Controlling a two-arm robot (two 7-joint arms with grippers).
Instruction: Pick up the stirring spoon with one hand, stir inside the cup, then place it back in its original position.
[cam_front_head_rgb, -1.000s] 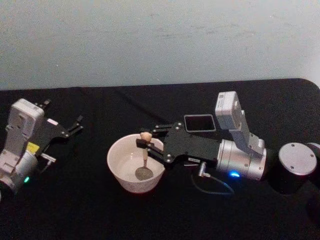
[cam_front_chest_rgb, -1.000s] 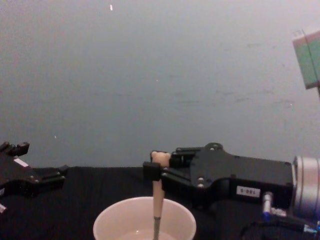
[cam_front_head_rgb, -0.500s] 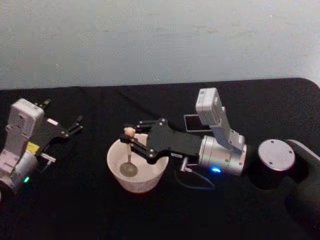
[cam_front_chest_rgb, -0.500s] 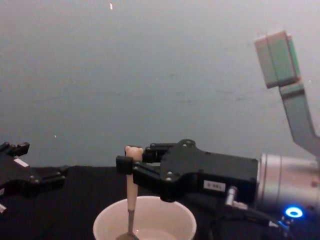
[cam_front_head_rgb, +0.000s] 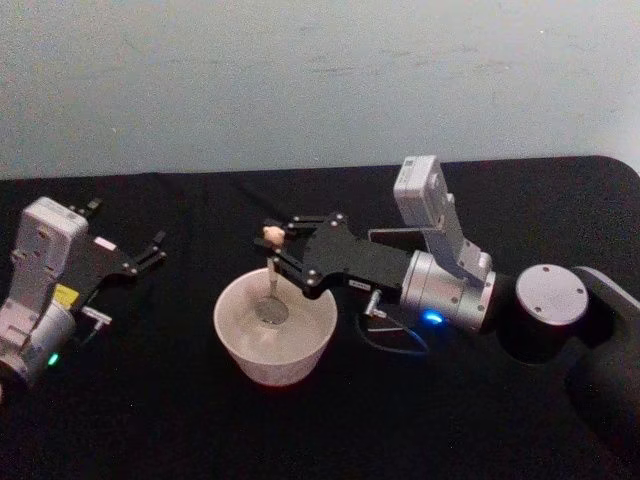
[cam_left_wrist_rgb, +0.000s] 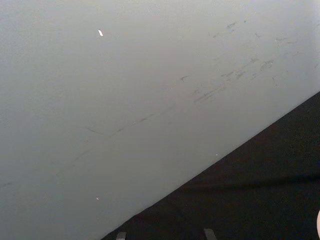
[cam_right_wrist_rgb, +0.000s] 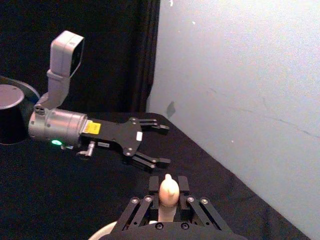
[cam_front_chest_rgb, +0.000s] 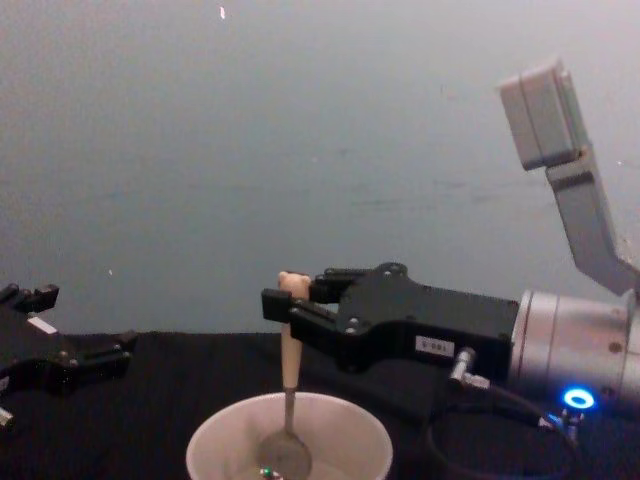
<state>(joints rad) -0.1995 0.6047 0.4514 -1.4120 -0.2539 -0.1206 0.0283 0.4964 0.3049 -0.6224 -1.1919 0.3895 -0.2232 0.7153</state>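
A black cloth covers the table (cam_front_head_rgb: 150, 400) below a pale wall. Our right gripper (cam_front_head_rgb: 272, 243) is clamped on the beige handle of the stirring spoon (cam_front_head_rgb: 270, 290), just under the bear head. The spoon stands upright with its metal bowl down inside the cup (cam_front_head_rgb: 270, 365). To stir well, we judge small, slow circles best, with the bowl low and off the thin rim so the cup doesn't slide. Our left gripper (cam_front_head_rgb: 128, 228) lies parked with its fingers spread, well apart on the left.

Black cloth-covered table (cam_front_head_rgb: 150, 420); pale grey-blue wall (cam_front_head_rgb: 300, 80) behind (faint scuff marks), meeting table's far edge.
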